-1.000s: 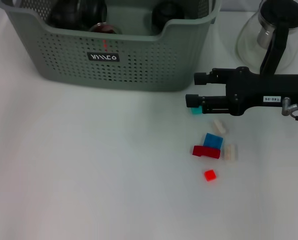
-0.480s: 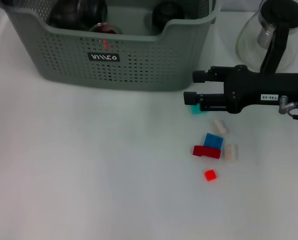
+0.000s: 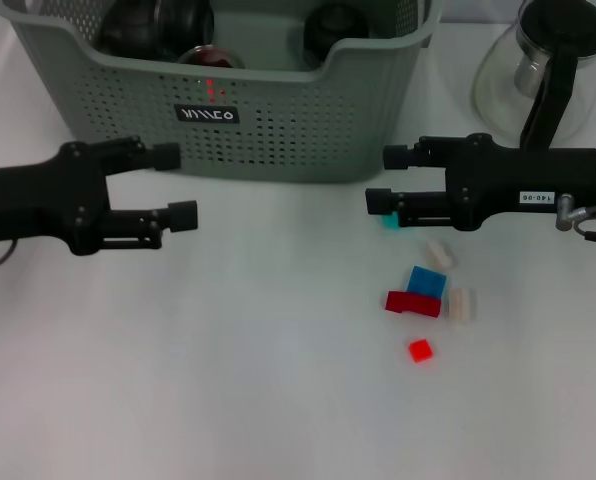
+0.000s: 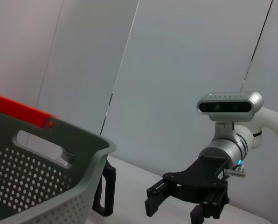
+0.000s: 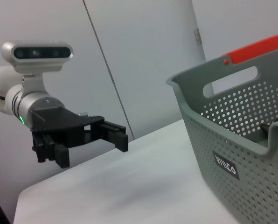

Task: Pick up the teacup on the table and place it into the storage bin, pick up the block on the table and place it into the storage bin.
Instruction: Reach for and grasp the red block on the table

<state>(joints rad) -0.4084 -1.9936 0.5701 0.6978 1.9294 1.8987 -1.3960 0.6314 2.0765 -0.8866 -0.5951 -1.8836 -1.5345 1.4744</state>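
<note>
1. We see the bin (image 3: 228, 100) at the far side of the table (image 3: 258, 400), dark round items inside it.
2. Our right gripper (image 3: 383, 178) hovers just right of the bin, jaws wide and empty, over a teal block (image 3: 390, 221).
3. Nearer us lie more blocks: blue (image 3: 427, 282), dark red (image 3: 412, 302), bright red (image 3: 419, 350) and two pale ones (image 3: 462, 304).
4. Our left gripper (image 3: 175, 186) sits in front of the bin's left half, jaws wide, holding nothing.
5. A glass teapot (image 3: 538, 70) stands to the bin's right.
</note>
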